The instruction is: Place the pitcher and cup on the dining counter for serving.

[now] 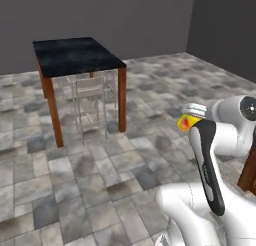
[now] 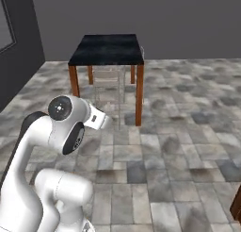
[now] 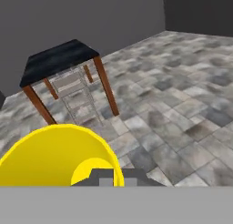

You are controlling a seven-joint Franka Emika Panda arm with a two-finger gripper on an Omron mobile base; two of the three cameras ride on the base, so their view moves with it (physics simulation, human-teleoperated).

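A white robot arm carries the cup (image 3: 50, 157) across a tiled kitchen floor (image 1: 100, 180), its claw (image 3: 107, 176) clamped on the yellow rim, one dark finger reaching inside the mouth at the bottom of the hand view. In the left base view the cup (image 1: 186, 122) shows as a sliver of yellow with a red-orange mark, tucked close against the arm's wrist and held well above the floor.

Beyond it, across a stretch of grey and brown tiles, stands the table (image 1: 77, 54), its black veined top bare on reddish-brown legs. A pale, see-through chair (image 1: 90, 102) is pushed in under it on the near side, between the legs; the right base view shows the same chair (image 2: 108, 87) directly in line with the robot. Dark walls close the room behind.

The cup appears to be on its way, with the table still well apart from the arm, so the placing is not yet begun. The grip looks slight: the fingers pinch only one wall of the cup, and a jolt or a quick swing while the base drives could tip it loose and drop it on the tiles. The chair is the other hazard, since a straight approach could run the base or the arm into it before the cup reaches the tabletop. A low approach could also strike the table edge.
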